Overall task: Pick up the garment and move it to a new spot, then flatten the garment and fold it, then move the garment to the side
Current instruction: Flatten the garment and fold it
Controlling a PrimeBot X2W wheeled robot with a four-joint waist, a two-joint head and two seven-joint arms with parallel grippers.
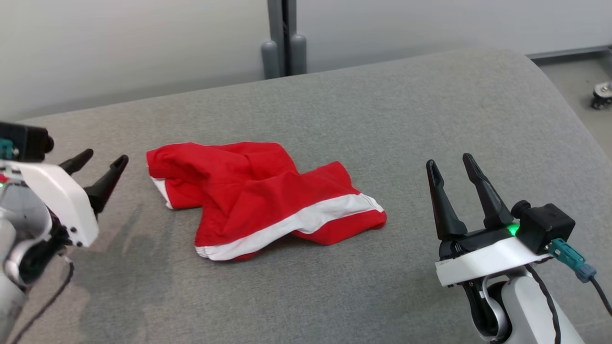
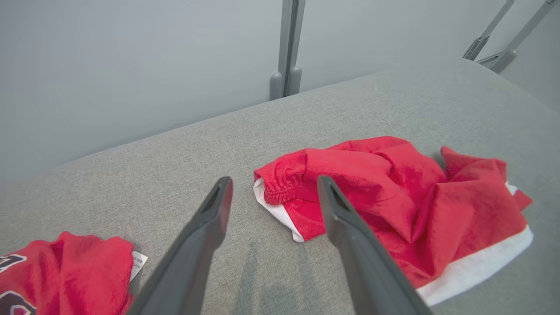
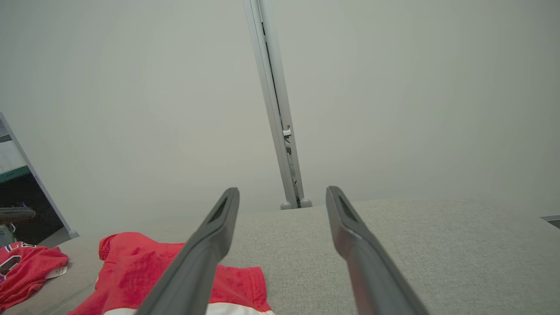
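Observation:
The garment is a pair of red shorts with a white band, lying crumpled in the middle of the grey cushioned surface. My left gripper stands open just left of it, fingers apart and nothing between them. In the left wrist view the garment lies ahead and to the right of the left gripper, its elastic waist nearest the fingers. My right gripper hovers open to the right of the garment, empty. The right wrist view has the garment low on the left, behind the right gripper.
A second red piece of clothing with dark lettering and a white tag lies at the left, also seen as red cloth. A grey post stands behind the surface against a pale wall. The surface's right edge curves down to the floor.

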